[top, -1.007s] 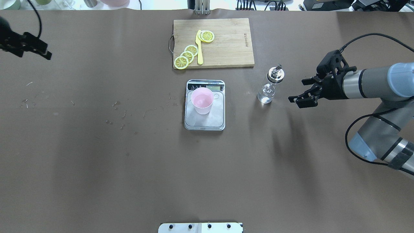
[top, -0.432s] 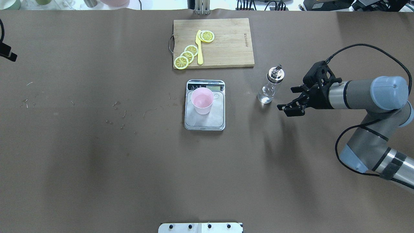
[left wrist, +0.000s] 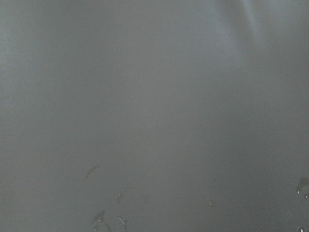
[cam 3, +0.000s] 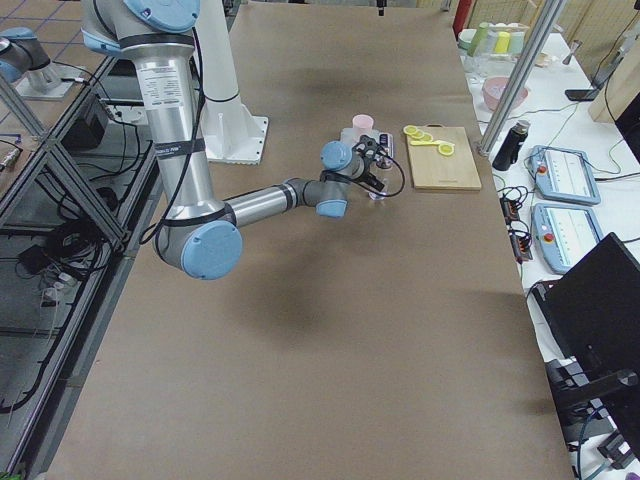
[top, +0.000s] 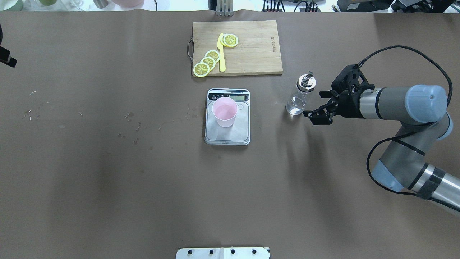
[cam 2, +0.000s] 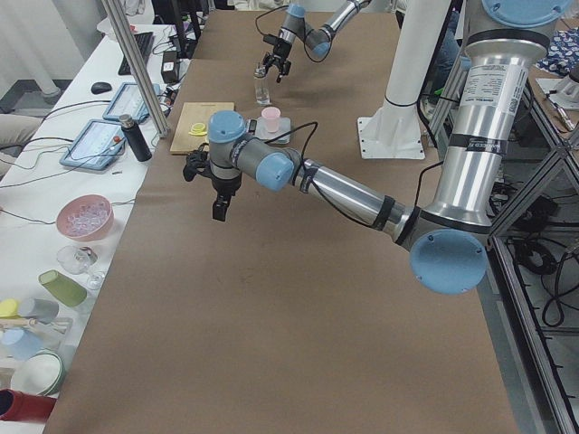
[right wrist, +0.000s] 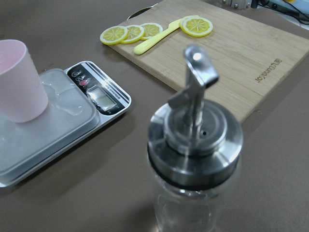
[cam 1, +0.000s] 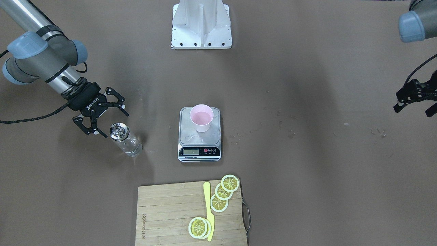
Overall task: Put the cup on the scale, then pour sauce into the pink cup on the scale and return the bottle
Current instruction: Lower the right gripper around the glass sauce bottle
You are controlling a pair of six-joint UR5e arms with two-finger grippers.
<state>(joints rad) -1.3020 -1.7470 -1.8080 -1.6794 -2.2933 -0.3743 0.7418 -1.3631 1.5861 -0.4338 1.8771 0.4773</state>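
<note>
From above, we saw the cup standing on the scale, toward its display end. The scale sat about midway between the table's left and right edges, just short of the cutting board at the far edge. The bottle stood upright on the table off the board's near right corner, well apart from the scale. The right gripper hung tilted downward just beside the bottle, jaws spread. It was not touching the glass as far as we could tell.

From the front, the same spread jaws sat close behind the bottle's metal cap. The sauce was too clear for us to gauge its level. The left gripper hung near the table's left edge, cut by the frame, and its prongs looked spread with nothing between them.

The side views only confirmed one arm at the bottle and the other parked over bare table.

The left wrist camera showed brown table and a few droplets. The right wrist camera looked straight at the cap and spout, with the cup and scale beyond.

We judged the bottle stiff, smooth and breakable, likely slippery, and somewhat top-heavy under that cap. The best hold seemed to be the straight glass wall below the cap, about mid-height. That hold would be firm without crushing, keep clear of the spout, and leave the bottle free to tip toward the cup.
</note>
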